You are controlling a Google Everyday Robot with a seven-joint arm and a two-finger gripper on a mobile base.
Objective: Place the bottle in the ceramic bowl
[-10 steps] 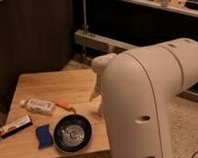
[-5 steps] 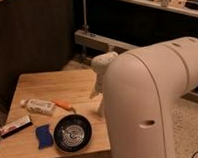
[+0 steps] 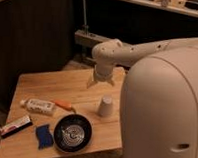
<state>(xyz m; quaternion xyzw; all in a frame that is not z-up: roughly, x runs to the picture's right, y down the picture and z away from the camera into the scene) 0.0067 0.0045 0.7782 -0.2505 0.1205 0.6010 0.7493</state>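
The bottle [image 3: 39, 106] lies on its side at the left of the wooden table [image 3: 57, 86], pale cap pointing left. The ceramic bowl [image 3: 72, 133], round and glossy black, sits near the table's front edge, just right of and below the bottle. My gripper [image 3: 100, 82] hangs over the middle of the table, fingers pointing down, well right of and behind the bottle, above the white cup. Its two fingers stand apart and hold nothing.
A white upturned cup [image 3: 105, 106] stands right of the bowl. An orange object [image 3: 64, 104] lies beside the bottle. A blue sponge [image 3: 42, 135] and a flat red-striped box [image 3: 15, 126] lie at the front left. My white arm body [image 3: 166, 107] fills the right side.
My arm has risen over the table, and the gripper now shows above the cup. The objects on the table have not moved.
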